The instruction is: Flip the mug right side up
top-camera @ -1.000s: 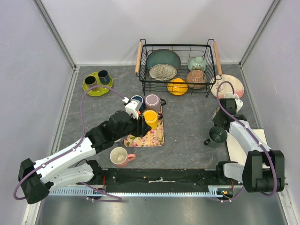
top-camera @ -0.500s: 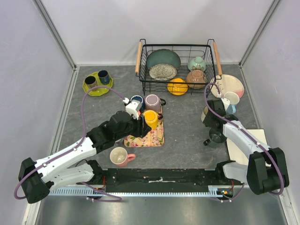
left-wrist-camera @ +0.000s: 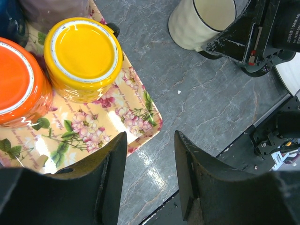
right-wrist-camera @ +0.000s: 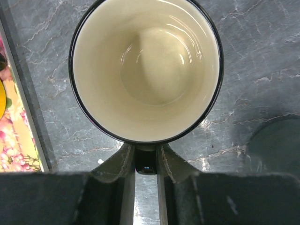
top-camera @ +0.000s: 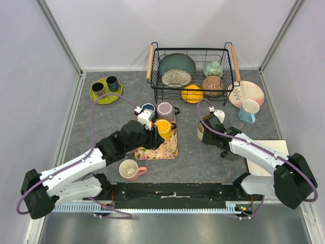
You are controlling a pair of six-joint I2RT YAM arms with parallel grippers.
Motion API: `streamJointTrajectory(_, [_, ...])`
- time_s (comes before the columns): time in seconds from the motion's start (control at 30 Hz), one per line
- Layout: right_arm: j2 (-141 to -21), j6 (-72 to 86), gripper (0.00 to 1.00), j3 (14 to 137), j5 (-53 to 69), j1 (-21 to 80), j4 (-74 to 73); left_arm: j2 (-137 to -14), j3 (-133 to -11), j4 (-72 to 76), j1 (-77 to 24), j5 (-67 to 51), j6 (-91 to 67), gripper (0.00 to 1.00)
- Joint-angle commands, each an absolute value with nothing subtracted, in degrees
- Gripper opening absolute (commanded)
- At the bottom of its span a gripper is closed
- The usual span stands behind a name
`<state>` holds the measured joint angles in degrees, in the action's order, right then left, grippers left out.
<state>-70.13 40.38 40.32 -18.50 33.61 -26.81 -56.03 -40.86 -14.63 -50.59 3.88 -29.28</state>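
Observation:
A cream mug with a black rim (right-wrist-camera: 145, 70) is mouth up just above the grey table, right of the floral tray (top-camera: 163, 148). My right gripper (right-wrist-camera: 146, 152) is shut on its dark handle. The mug (top-camera: 201, 130) and the right gripper (top-camera: 212, 135) also show in the top view. The mug is at the top of the left wrist view (left-wrist-camera: 201, 23). My left gripper (left-wrist-camera: 150, 140) is open and empty over the tray's front right corner (left-wrist-camera: 140, 117). A yellow mug (left-wrist-camera: 83, 51) and an orange mug (left-wrist-camera: 18, 89) stand upside down on the tray.
A wire basket (top-camera: 152, 63) with plates and bowls stands at the back. A green plate with two dark cups (top-camera: 105, 90) is at the back left. A pink mug (top-camera: 129, 169) stands near the front. A light-blue mug (top-camera: 248, 111) and a pink plate (top-camera: 246, 93) are at the right.
My right arm has swung left from beside the light-blue mug towards the middle of the table, carrying the cream mug. The left arm has hardly moved.

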Motion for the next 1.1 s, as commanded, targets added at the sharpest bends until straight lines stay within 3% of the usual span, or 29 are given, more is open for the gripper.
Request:
streamJointTrajectory(0.0, [-71.8, 41.9, 0.22, 43.2, -21.8, 35.1, -27.4, -56.3, -40.2, -12.5, -50.9, 3.5, -31.7, 0.51])
streamJointTrajectory(0.03, [-72.0, 40.8, 0.36, 43.5, -22.1, 35.1, -27.6, -56.3, -40.1, -12.5, -50.9, 3.7, -31.7, 0.51])
streamJointTrajectory(0.13, [-72.2, 38.1, 0.54, 44.9, -23.7, 35.0, -29.0, -56.2, -39.9, -12.8, -50.9, 4.0, -32.3, 0.51])
streamJointTrajectory(0.33, [-75.1, 33.7, 0.66, 48.9, -24.3, 35.2, -31.4, -56.2, -40.1, -13.4, -50.9, 4.8, -34.0, 0.52])
streamJointTrajectory(0.6, [-80.8, 30.4, 0.64, 52.3, -25.6, 35.2, -33.0, -56.2, -39.6, -13.8, -50.9, 4.9, -34.5, 0.51])
streamJointTrajectory(0.83, [-81.5, 30.6, 0.54, 52.7, -27.0, 35.2, -33.6, -55.5, -39.1, -13.8, -50.9, 5.2, -34.4, 0.51])
streamJointTrajectory(1.07, [-80.1, 28.3, 0.56, 53.6, -29.4, 35.2, -35.9, -55.6, -39.5, -14.1, -50.9, 5.1, -33.6, 0.51])
